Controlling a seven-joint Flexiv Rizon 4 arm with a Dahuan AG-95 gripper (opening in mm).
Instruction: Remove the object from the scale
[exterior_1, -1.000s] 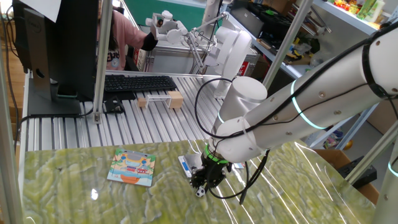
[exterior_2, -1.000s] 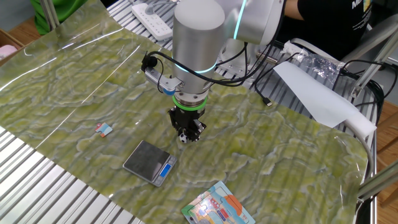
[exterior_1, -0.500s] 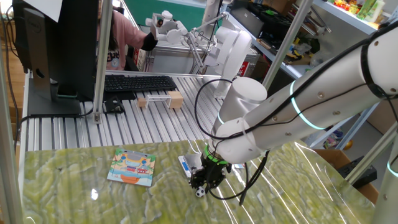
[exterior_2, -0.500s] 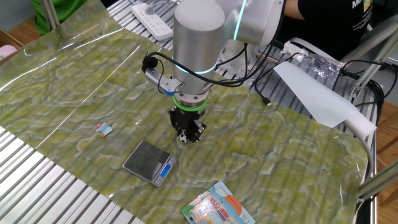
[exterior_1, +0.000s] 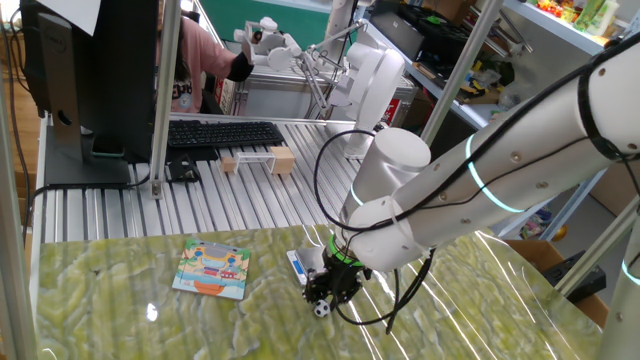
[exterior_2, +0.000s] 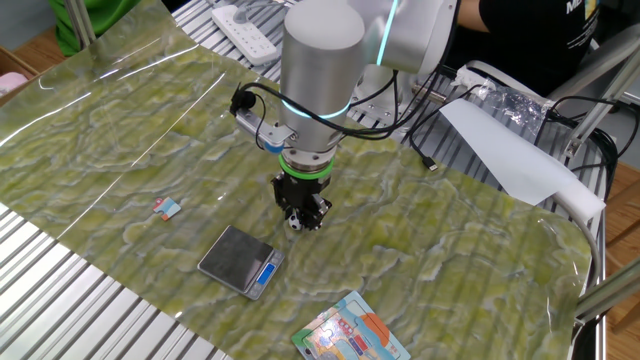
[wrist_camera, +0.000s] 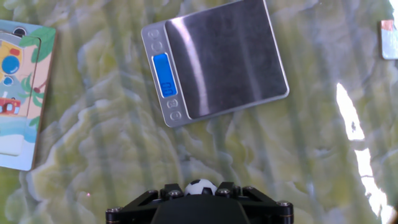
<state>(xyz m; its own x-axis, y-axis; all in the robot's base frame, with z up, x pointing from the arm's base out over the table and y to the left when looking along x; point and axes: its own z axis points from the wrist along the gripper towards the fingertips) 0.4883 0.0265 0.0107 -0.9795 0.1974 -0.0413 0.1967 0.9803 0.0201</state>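
Note:
The tiny soccer-patterned ball sits between my gripper's jaws at the bottom edge of the hand view. My gripper is opening around it, low over the green cloth and off the scale. The ball also shows at the fingertips in one fixed view and in the other fixed view. The silver scale lies flat with its platform bare and its blue display lit. It lies just beside the gripper in the other fixed view. In one fixed view only its display end shows.
A colourful illustrated card lies on the cloth beyond the scale, seen also in both fixed views. A small white-blue scrap lies to the other side. A keyboard and monitor stand behind the cloth.
The arm's upper links have shifted very slightly. The gripper and the ball stay in the same spot beside the scale.

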